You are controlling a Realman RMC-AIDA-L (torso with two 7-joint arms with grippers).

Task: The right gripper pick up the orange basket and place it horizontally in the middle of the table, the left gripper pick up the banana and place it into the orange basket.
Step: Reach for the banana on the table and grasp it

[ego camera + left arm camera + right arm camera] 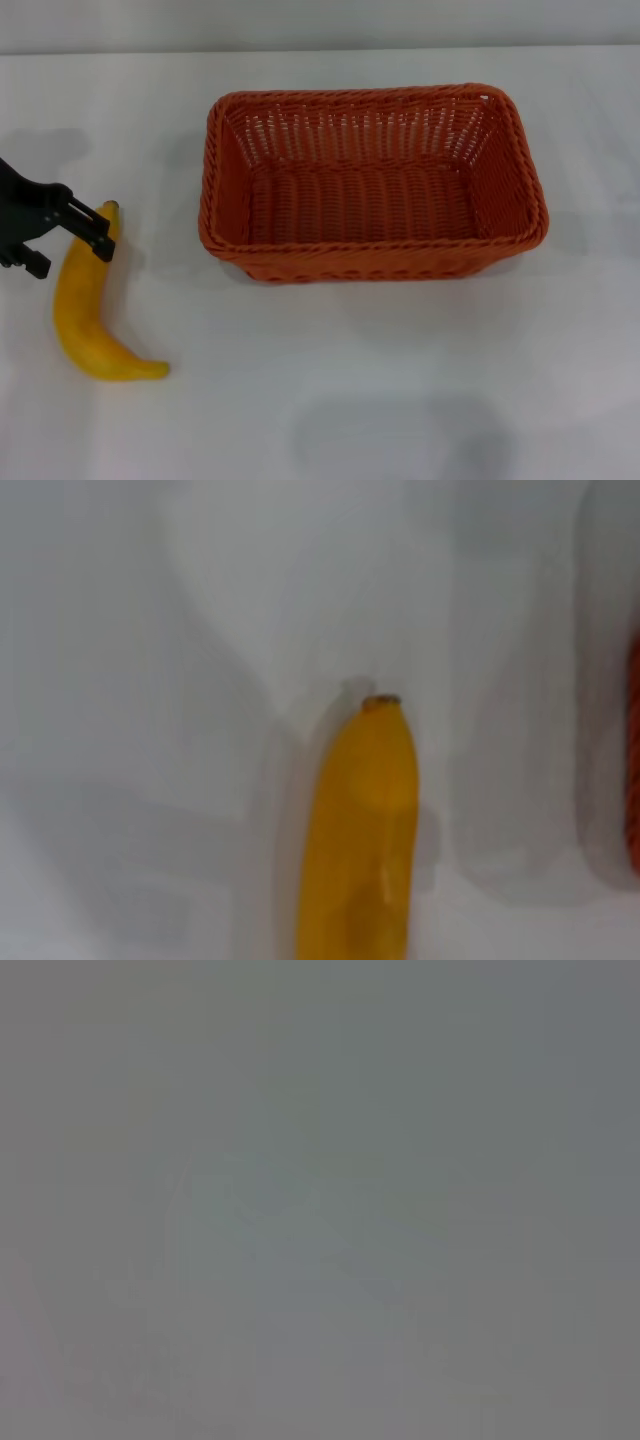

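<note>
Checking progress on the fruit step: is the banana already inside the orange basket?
No. In the head view the banana lies on the white table, left of the empty orange basket, with the left pincer at its upper end.

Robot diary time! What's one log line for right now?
left gripper: over curved yellow banana's far end | banana: on white table | rectangular orange woven basket: mid-table, empty | right gripper: unseen

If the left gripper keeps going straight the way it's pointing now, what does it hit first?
Most likely the banana: the left gripper points at its upper end, near the dark tip. Height above it is unclear.
</note>
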